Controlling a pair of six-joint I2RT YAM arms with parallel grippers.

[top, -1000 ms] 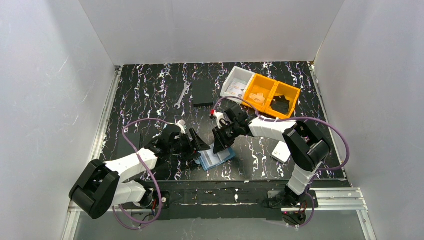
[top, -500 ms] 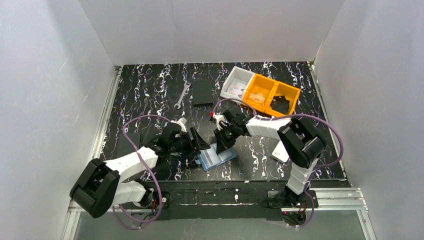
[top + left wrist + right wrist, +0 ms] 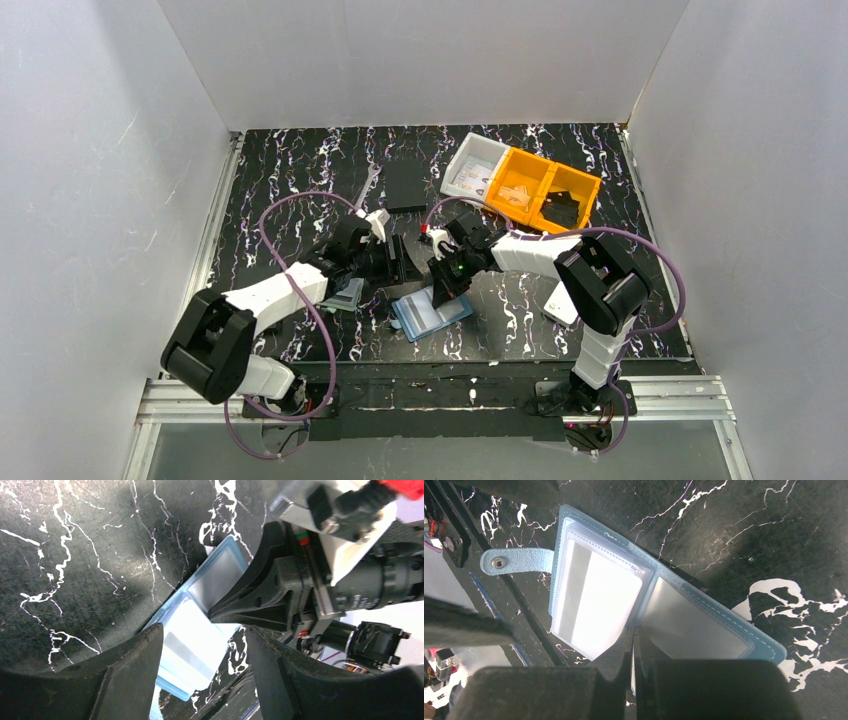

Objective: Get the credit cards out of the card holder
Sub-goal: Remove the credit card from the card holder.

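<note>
Near the front middle of the marbled black table (image 3: 300, 190), the blue card holder (image 3: 430, 313) lies open and flat, its snap strap (image 3: 514, 561) sticking out sideways. One clear pocket holds a pale credit card (image 3: 599, 605). The right gripper (image 3: 445, 288) bears down at the fold with its jaws pressed almost together; whether a pocket leaf is pinched between them I cannot tell. The left gripper (image 3: 398, 262) hovers just beside, jaws wide and holding nothing. Under the left arm lies what may be a loose card (image 3: 347, 295), too small to be sure.
</note>
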